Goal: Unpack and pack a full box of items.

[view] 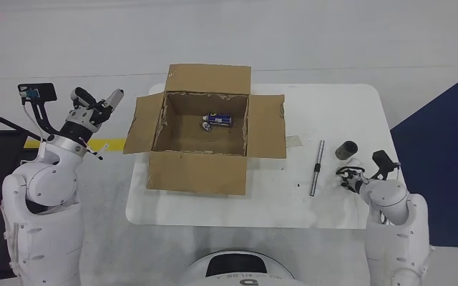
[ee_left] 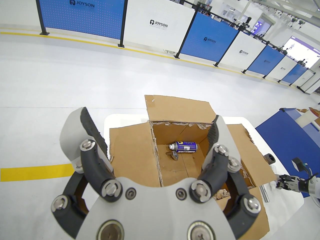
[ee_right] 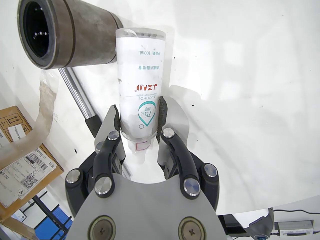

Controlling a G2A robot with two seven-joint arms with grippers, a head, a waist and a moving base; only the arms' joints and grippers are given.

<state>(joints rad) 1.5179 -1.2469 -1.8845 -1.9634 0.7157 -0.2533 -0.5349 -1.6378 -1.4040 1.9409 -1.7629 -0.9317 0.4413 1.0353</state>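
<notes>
- R gripper [ee_right: 139, 108]: clamped on clear plastic spray bottle w/ white label [ee_right: 140, 71], at white table [ee_right: 237, 76].
- Bottle's far end: dark grey metal sleeve [ee_right: 62, 28] just beside; steel rod [ee_right: 75, 88] near.
- L gripper [ee_left: 151, 121]: spread wide, empty; ahead, open brown cardboard box [ee_left: 130, 156] w/ blue spray can [ee_left: 186, 146] inside.

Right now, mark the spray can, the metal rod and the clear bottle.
spray can [ee_left: 186, 146], left wrist view, on its blue body.
metal rod [view: 318, 163], top view, on the middle of its shaft.
clear bottle [ee_right: 140, 76], right wrist view, on its white label.
</notes>
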